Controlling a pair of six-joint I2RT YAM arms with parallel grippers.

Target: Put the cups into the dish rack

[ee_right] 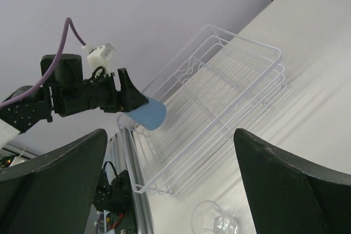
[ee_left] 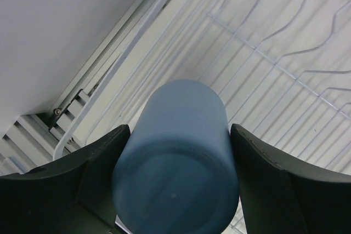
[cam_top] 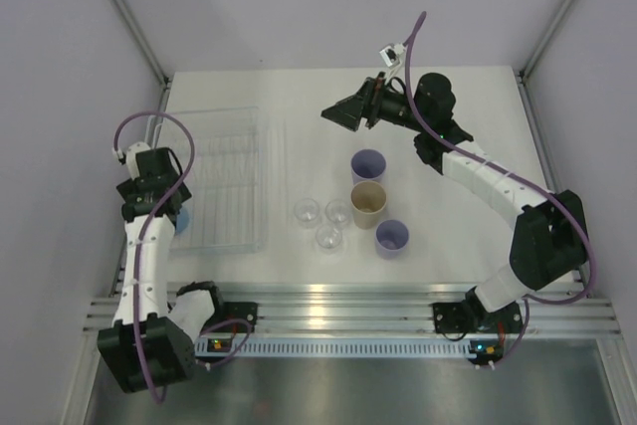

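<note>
My left gripper [cam_top: 171, 208] is shut on the blue cup [cam_top: 183, 223] and holds it over the near left corner of the clear dish rack [cam_top: 227, 178]. In the left wrist view the blue cup [ee_left: 178, 157] fills the gap between both fingers, above the rack's slats [ee_left: 274, 64]. My right gripper [cam_top: 343, 112] is open, empty and raised over the table's far middle. Two lavender cups [cam_top: 368, 165] [cam_top: 392, 238], a beige cup [cam_top: 368, 203] and three clear cups [cam_top: 308, 212] [cam_top: 338, 212] [cam_top: 328, 238] stand on the table right of the rack.
The right wrist view looks across at the rack [ee_right: 219, 97], the blue cup [ee_right: 149, 114] and one clear cup [ee_right: 216, 220]. Grey walls enclose the table on three sides. A metal rail [cam_top: 328, 296] runs along the near edge.
</note>
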